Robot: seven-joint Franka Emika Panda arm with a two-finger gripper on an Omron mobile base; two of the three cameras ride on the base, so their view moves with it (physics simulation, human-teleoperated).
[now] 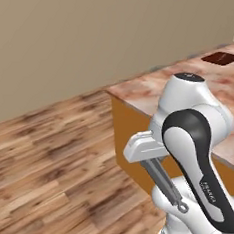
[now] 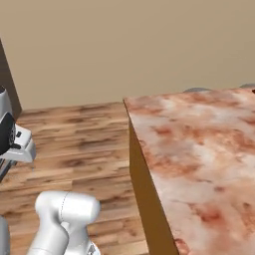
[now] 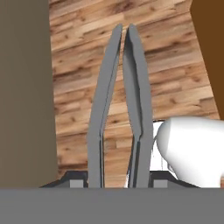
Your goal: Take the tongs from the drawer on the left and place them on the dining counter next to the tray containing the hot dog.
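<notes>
The slim grey tongs (image 1: pixel 169 188) hang from my gripper (image 1: pixel 156 170), which is shut on them, ring end lowest, above the wooden floor beside the dining counter (image 1: pixel 147 91). In the hand view the two long arms of the tongs (image 3: pixel 137 100) run up from between my fingertips (image 3: pixel 75 180), nearly closed together at their tips. The dark brown tray (image 1: pixel 221 58) lies far off on the marble counter top at the upper right; the hot dog cannot be made out on it. The drawer is out of view.
The island's orange side panel (image 2: pixel 144 194) drops from the marble top's near corner (image 2: pixel 130 103) to the plank floor (image 1: pixel 52 160). A plain beige wall (image 2: pixel 124 45) runs behind. My own white arm (image 1: pixel 197 147) stands between the tongs and the counter.
</notes>
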